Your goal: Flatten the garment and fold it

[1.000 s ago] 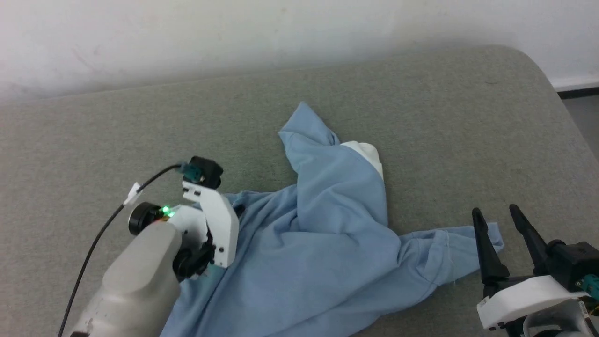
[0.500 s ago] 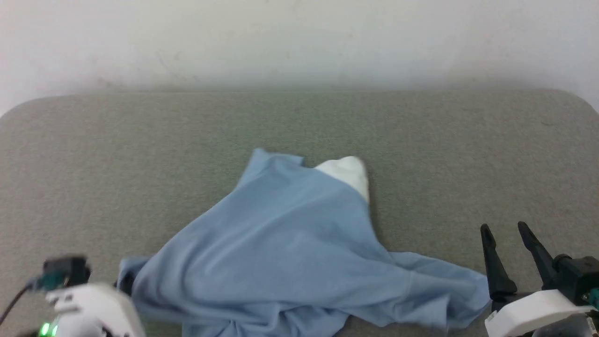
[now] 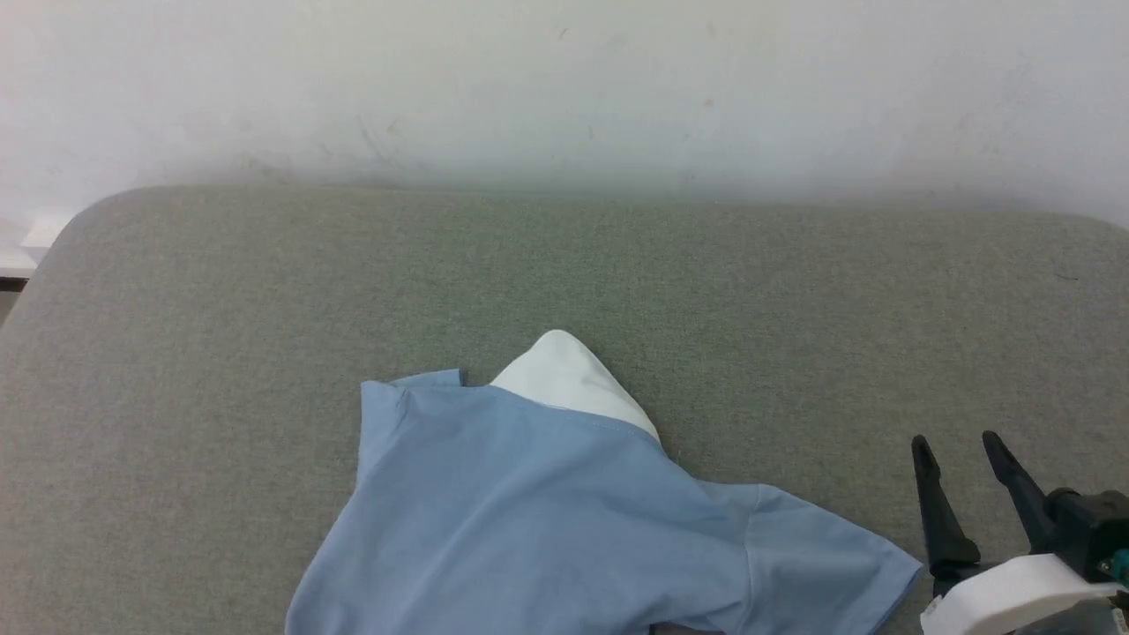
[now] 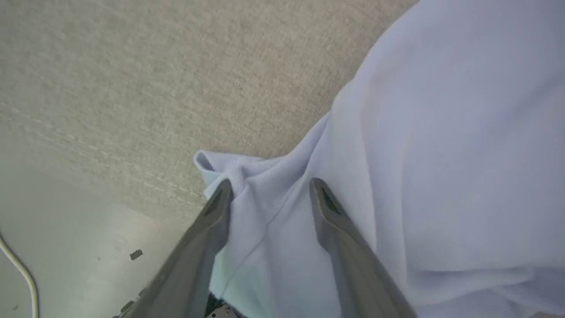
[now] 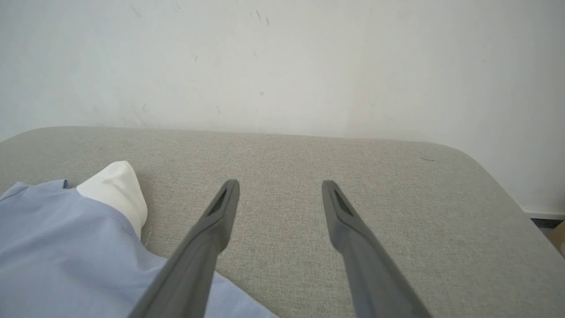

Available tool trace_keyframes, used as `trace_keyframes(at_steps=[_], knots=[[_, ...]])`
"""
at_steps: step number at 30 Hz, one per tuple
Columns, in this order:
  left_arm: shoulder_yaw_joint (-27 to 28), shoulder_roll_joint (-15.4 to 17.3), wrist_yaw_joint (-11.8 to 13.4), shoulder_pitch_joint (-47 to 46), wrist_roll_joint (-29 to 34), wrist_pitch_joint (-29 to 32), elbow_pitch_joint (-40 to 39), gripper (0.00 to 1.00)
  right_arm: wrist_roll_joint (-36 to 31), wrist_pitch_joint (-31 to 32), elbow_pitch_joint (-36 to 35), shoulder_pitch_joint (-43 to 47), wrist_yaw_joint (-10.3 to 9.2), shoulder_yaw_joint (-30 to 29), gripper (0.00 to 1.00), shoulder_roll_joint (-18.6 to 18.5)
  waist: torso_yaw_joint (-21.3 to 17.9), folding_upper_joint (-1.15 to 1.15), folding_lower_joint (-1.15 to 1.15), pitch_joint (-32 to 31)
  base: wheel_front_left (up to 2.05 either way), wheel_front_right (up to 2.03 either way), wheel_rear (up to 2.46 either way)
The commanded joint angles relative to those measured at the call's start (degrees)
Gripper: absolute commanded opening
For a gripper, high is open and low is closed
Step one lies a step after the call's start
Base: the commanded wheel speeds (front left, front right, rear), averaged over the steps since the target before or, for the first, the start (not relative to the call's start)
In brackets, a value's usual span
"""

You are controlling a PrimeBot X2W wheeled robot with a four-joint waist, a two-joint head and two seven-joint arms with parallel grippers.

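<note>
– While head view lists shirt (image 3: 547,520) low on cushion (image 3: 265,291), collar (image 3: 569,375) far, right hand (image 3: 955,438) beside sleeve (image 3: 820,564), wide, empty, what has left wrist?
– Left hand (image 4: 270,181) spread, cloth slack between fingers (image 4: 344,229). Right wrist: same hand empty. Advise: pinch corners, draw outward, low.

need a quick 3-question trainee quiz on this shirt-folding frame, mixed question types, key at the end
1. True or false: the right gripper is shut on the garment.
2. The collar is: A white, B black, C red.
3. In the left wrist view, what lies between the open fingers of the left gripper?
Key: 1 false, it stands open near the sleeve; 2 A; 3 the garment's blue cloth.
</note>
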Motion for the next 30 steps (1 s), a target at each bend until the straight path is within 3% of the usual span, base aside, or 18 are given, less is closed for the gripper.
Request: trace_keyframes(at_steps=[1, 11, 15, 24, 30], knots=[[0.5, -0.3, -0.3, -2.1, 0.7, -1.4, -0.4, 1.0, -0.2, 0.2, -0.4, 0.5, -0.04, -0.1, 1.0, 0.1, -0.2, 0.0, 0.01, 0.1, 0.0, 0.0, 0.0], [2.3, -1.3, -4.7, -11.9, 9.4, -18.3, -1.8, 1.0, -0.6, 2.1, 0.4, 0.2, -0.04, 0.8, 1.0, 0.1, -2.3, 0.0, 0.01, -0.7, 0.0, 0.0, 0.0], [1.6, -1.9, -6.4, -13.7, 13.1, -23.7, -1.0, 1.0, -1.4, 6.2, 2.1, -0.2, -0.04, 5.3, 1.0, 0.1, -2.9, 0.0, 0.01, -1.0, 0.0, 0.0, 0.0], [1.8, -5.7, -7.9, -15.6, 16.1, -26.0, 0.1, 1.0, 4.1, 19.5, 12.2, -11.2, -0.04, 20.7, 1.0, -5.8, -1.1, 0.0, 0.01, 0.2, 0.0, 0.0, 0.0], [1.1, -7.5, -9.0, -18.2, 17.0, -26.2, 1.3, 1.0, 9.8, 24.2, 21.7, -21.8, -0.04, 28.1, 1.0, -9.6, 1.2, 0.0, 0.01, 1.8, 0.0, 0.0, 0.0]])
